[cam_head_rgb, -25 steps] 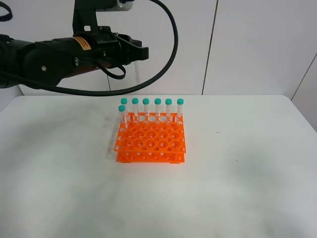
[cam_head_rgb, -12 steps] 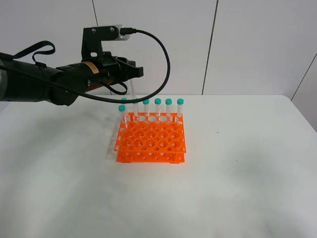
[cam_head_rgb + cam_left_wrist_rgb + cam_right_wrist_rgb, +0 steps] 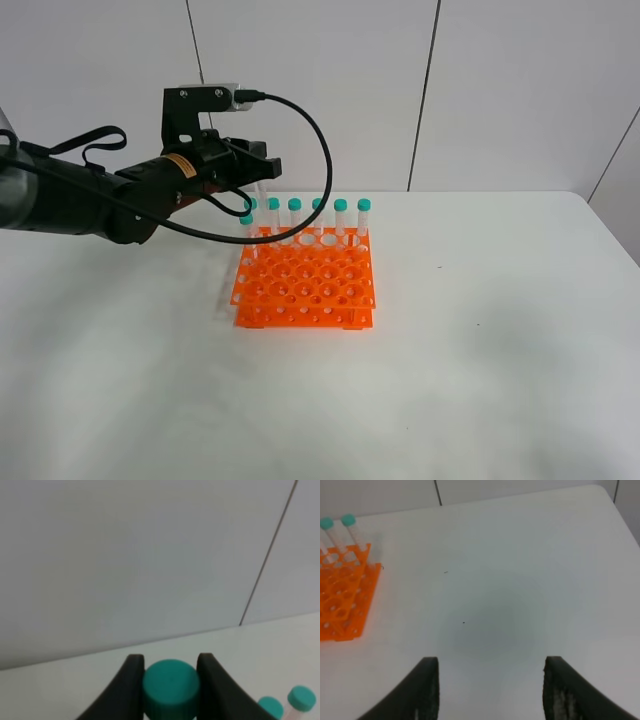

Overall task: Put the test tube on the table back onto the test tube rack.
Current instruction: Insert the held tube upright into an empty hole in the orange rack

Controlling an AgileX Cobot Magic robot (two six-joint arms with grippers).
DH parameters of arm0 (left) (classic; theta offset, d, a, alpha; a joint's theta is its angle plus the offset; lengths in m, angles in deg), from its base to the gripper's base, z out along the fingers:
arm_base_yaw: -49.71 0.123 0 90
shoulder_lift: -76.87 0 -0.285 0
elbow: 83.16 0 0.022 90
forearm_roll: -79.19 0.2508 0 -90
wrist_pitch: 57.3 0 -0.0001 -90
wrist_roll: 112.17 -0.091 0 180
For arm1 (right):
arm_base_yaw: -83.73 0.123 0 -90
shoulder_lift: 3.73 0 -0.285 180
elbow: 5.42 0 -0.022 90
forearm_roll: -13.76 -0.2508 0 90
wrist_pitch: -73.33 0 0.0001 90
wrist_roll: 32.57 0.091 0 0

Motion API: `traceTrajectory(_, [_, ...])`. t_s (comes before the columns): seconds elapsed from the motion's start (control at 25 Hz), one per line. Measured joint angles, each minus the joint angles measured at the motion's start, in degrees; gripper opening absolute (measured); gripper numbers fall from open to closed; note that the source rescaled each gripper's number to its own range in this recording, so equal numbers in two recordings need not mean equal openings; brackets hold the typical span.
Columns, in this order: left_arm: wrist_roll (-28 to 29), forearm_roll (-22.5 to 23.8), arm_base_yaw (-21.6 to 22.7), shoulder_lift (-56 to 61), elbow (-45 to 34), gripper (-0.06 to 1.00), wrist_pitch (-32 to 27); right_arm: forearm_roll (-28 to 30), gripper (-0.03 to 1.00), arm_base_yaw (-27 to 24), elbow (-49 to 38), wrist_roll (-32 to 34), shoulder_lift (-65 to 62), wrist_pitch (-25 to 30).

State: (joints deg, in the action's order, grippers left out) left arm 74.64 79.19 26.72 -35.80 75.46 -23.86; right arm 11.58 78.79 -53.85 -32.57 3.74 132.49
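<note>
I see my right gripper [image 3: 491, 682] spread wide over the white table [image 3: 520, 555]; well apart, the orange rack [image 3: 342, 600] corner holds two teal-capped tubes [image 3: 351, 530]

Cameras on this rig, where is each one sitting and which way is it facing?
Exterior high: high in front of the table, facing down at the test tube rack; shows the left gripper.
Left wrist: on the left arm, facing the wall; its fingers grip the test tube by its cap.
Right wrist: on the right arm, facing down at the table; shows the open right gripper.
Shared: exterior high and right wrist both see the rack.
</note>
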Motion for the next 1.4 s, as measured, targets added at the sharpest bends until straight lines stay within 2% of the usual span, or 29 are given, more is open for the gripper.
traceTrajectory(0.44, [0.3, 3.8, 0.4, -2.1, -1.2, 0.00, 4.0, 0.0, 0.54, 0.0, 0.0, 0.0, 0.0, 0.0])
traceTrajectory(0.64, [4.2, 3.8, 0.2, -2.4, -1.2, 0.00, 4.8, 0.0, 0.54, 0.0, 0.0, 0.0, 0.0, 0.0])
traceTrajectory(0.8, [5.3, 3.8, 0.2, -3.1, -1.2, 0.00, 5.8, 0.0, 0.54, 0.0, 0.0, 0.0, 0.0, 0.0])
traceTrajectory(1.28, [4.8, 5.3, -0.7, -5.6, -1.2, 0.00, 6.8, 0.0, 0.54, 0.0, 0.0, 0.0, 0.0, 0.0])
traceTrajectory(1.4, [2.6, 4.1, -0.7, -6.1, -1.2, 0.00, 7.8, 0.0, 0.54, 0.0, 0.0, 0.0, 0.0, 0.0])
